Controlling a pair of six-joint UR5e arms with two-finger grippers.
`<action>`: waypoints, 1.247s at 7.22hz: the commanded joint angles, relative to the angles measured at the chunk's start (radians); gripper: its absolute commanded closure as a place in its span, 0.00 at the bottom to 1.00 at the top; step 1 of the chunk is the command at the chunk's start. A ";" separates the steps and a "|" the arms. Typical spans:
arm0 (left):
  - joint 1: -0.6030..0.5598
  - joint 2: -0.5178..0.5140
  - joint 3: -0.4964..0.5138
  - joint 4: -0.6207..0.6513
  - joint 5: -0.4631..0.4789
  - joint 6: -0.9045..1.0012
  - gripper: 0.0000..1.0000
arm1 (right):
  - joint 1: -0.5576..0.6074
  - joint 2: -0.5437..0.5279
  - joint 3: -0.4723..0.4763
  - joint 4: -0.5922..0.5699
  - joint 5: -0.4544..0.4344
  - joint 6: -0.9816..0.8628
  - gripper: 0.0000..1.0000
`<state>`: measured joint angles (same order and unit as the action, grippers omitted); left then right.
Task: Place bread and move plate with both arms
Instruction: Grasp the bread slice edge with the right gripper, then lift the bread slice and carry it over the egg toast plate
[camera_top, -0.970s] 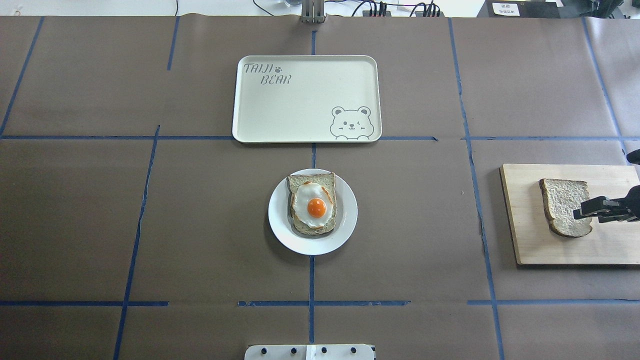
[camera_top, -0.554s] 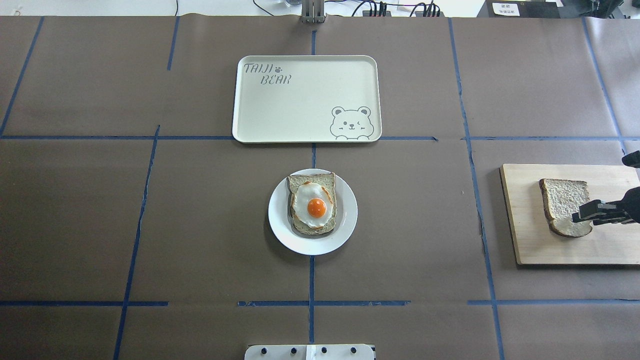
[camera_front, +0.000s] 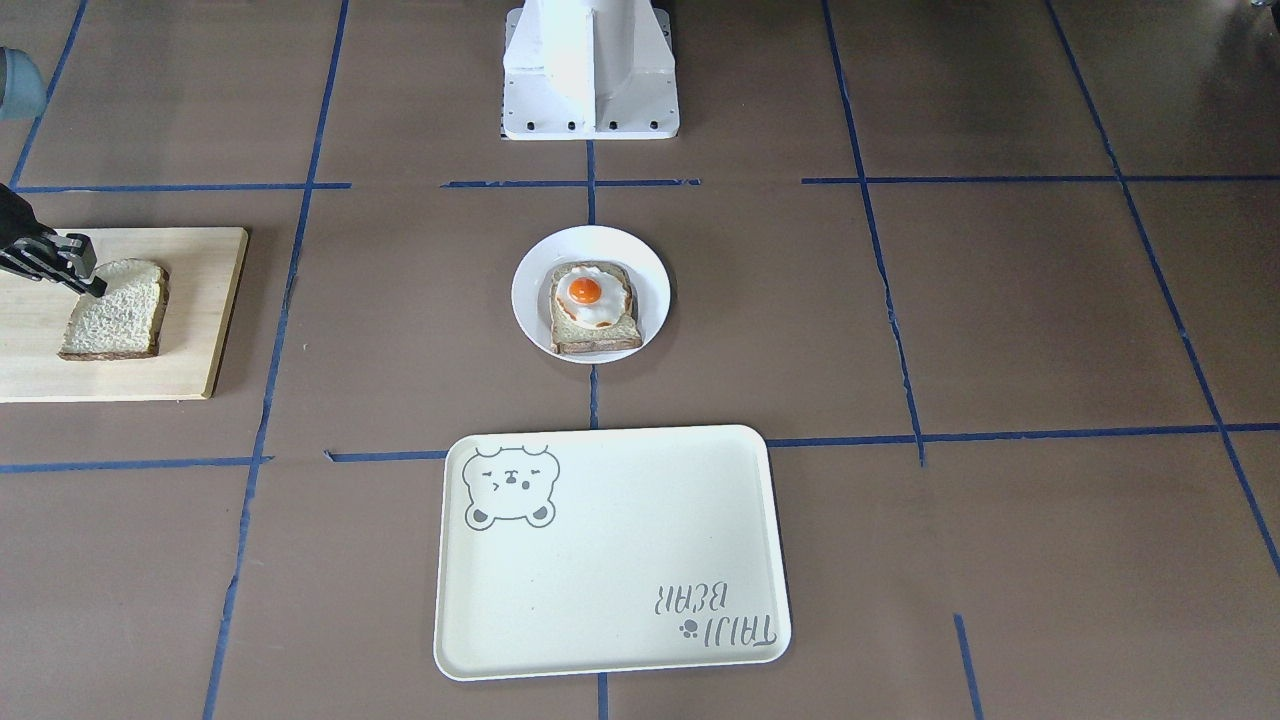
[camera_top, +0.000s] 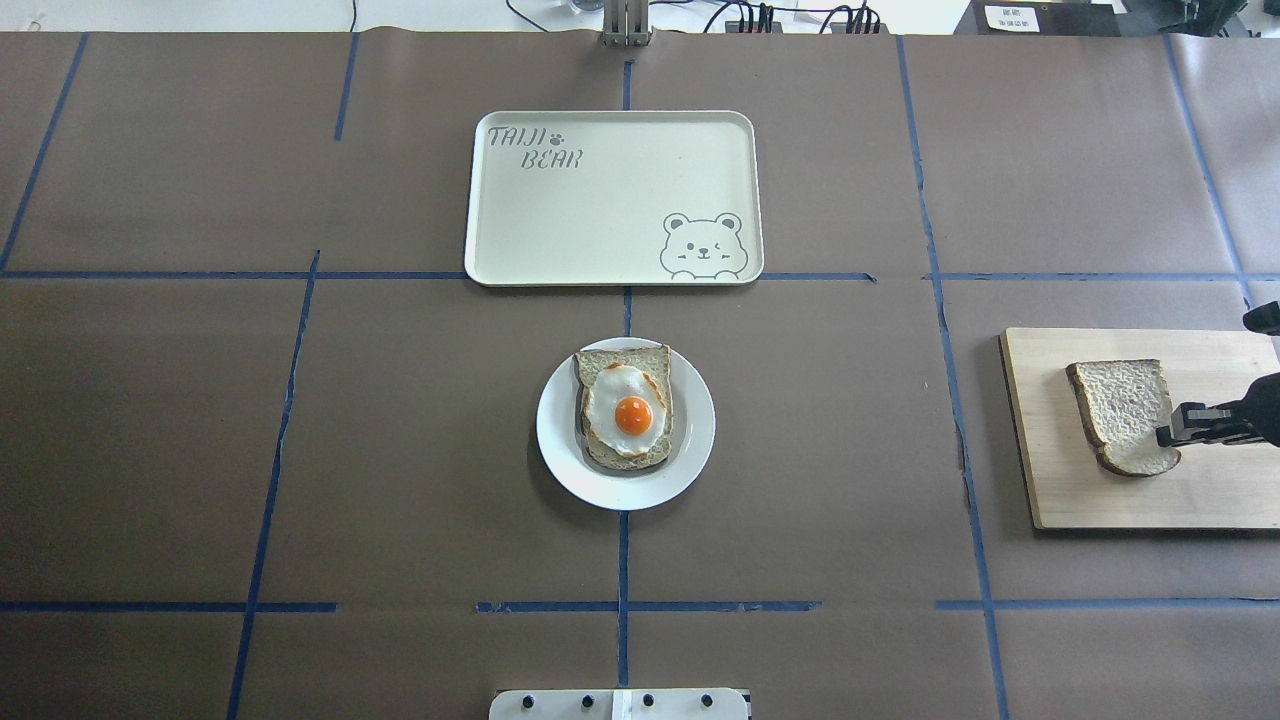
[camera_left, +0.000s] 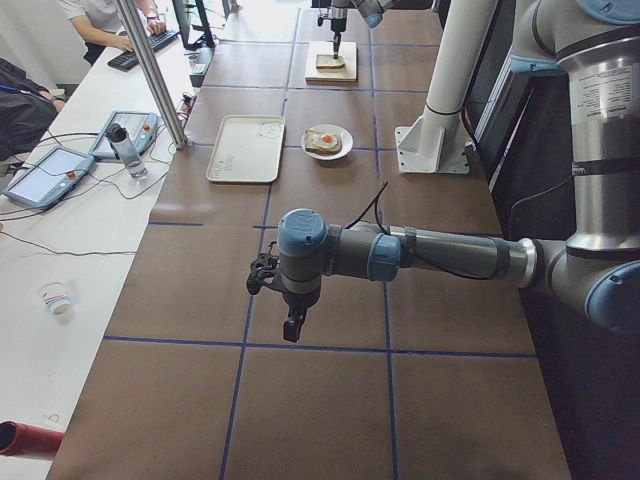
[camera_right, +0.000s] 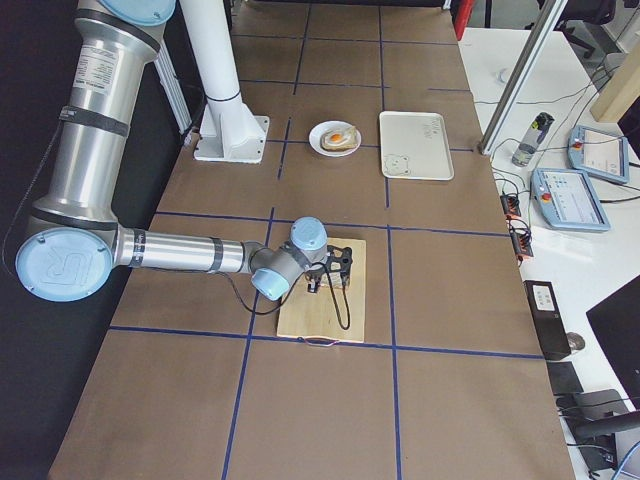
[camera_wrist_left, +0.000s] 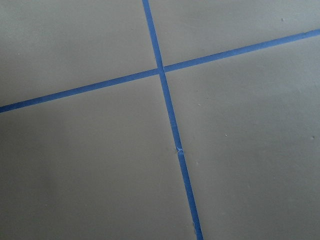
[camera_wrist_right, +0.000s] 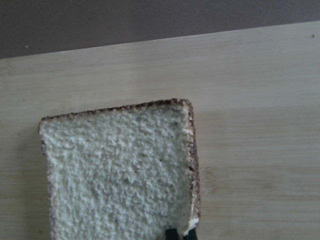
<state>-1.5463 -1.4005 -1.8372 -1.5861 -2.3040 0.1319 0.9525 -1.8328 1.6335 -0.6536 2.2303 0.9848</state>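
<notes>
The plain bread (camera_top: 1120, 405) lies on a wooden board (camera_top: 1220, 500) at the table's right end. My right gripper (camera_top: 1172, 437) is shut on the bread's near right edge. The right wrist view shows its fingertips (camera_wrist_right: 172, 233) pinching the crust of the bread (camera_wrist_right: 120, 170). The white plate (camera_top: 560, 450) sits at mid table and carries a toasted slice with a fried egg (camera_top: 628, 410). My left gripper (camera_left: 291, 325) hangs over bare table far to the left, seen only in the exterior left view, so I cannot tell whether it is open or shut.
A cream tray with a bear drawing (camera_top: 600, 210) lies beyond the plate. The white pedestal base (camera_front: 590, 70) stands on the robot's side. Blue tape lines cross the brown table cover.
The right gripper has closed on the bread's edge. The bread has turned a little, its far corner shifting left.
</notes>
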 joint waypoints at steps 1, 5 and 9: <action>0.000 0.000 0.000 0.000 0.000 0.000 0.00 | 0.000 -0.002 0.000 0.003 0.002 0.000 1.00; 0.000 0.000 0.000 0.000 0.000 0.000 0.00 | 0.008 -0.005 0.023 0.057 0.063 0.005 1.00; 0.000 0.002 0.000 0.002 0.000 0.000 0.00 | 0.028 0.068 0.176 0.046 0.149 0.208 1.00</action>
<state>-1.5463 -1.3986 -1.8373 -1.5858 -2.3041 0.1319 0.9754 -1.8083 1.7558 -0.6038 2.3565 1.0858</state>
